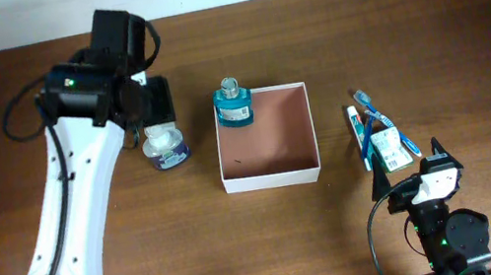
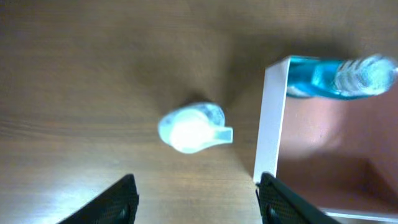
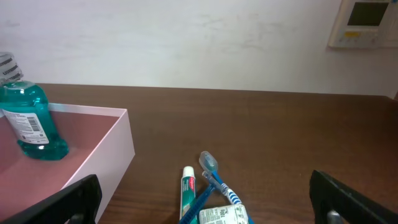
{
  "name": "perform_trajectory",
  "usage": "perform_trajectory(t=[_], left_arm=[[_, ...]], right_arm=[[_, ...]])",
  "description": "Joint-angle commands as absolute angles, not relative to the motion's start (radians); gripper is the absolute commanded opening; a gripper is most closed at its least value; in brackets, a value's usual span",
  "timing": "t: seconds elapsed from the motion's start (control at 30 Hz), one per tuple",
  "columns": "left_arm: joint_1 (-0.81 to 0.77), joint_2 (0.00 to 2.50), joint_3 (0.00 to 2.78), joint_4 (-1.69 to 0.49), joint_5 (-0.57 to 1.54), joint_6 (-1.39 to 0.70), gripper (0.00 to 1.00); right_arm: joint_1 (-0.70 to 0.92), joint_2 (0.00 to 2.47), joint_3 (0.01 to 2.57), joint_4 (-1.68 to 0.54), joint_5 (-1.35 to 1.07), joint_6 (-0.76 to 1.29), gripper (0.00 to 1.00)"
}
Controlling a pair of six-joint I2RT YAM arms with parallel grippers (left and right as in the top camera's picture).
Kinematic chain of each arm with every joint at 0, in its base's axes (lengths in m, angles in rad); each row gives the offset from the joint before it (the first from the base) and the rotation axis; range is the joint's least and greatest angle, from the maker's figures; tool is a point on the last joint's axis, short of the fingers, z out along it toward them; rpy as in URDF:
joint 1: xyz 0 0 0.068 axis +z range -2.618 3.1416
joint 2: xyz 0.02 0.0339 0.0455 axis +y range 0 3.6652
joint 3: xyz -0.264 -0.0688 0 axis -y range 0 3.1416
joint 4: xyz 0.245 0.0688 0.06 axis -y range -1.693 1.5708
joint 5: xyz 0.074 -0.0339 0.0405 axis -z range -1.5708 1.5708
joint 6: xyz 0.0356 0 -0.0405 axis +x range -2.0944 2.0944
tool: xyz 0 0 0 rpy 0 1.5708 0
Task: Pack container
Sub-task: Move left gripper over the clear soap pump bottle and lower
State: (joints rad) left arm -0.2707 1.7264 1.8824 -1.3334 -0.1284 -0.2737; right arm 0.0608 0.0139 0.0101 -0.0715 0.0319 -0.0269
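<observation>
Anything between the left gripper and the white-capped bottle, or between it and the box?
Nothing visible. The left gripper is open above the white-capped bottle; only bare table separates it from the container. A teal bottle occupies one container corner.

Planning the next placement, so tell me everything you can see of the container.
The container is a shallow, square, lidless box that looks like cardboard: white walls outside, reddish-brown inside. It sits flat on the wooden table, near the middle. A teal bottle stands upright in its far left corner; the rest of the floor is bare apart from a small dark speck. A white bottle stands to its left and a blue toothbrush lies to its right, both apart from it.
</observation>
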Motion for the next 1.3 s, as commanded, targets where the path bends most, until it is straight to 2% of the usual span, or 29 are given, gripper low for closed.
perform_trajectory(t=[0.0,0.3,0.6,0.77,0.87,0.93,1.27], left_arm=[[-0.242,1.735,1.783,-1.264,-0.006,-0.255,0.62],[-0.228,1.735,1.691,-1.158,0.022,-0.303,0.62],[-0.226,1.749,1.686,-1.148,-0.007,-0.303,0.64],[-0.226,1.774,1.686,-1.143,-0.007,-0.303,0.68],[-0.226,1.800,1.686,-1.139,-0.008,-0.302,0.82],[-0.226,1.818,1.686,-1.135,-0.012,-0.302,0.86],[-0.224,1.884,1.686,-1.134,-0.051,-0.302,0.87]], right_arm=[[0.065,0.004,0.006,-0.080,0.033,-0.022,0.98],[0.065,0.004,0.006,-0.080,0.033,-0.022,0.98],[0.065,0.004,0.006,-0.080,0.033,-0.022,0.98],[0.065,0.004,0.006,-0.080,0.033,-0.022,0.98],[0.065,0.004,0.006,-0.080,0.033,-0.022,0.98],[0.065,0.004,0.006,-0.080,0.034,-0.022,0.98],[0.065,0.004,0.006,-0.080,0.033,-0.022,0.98]])
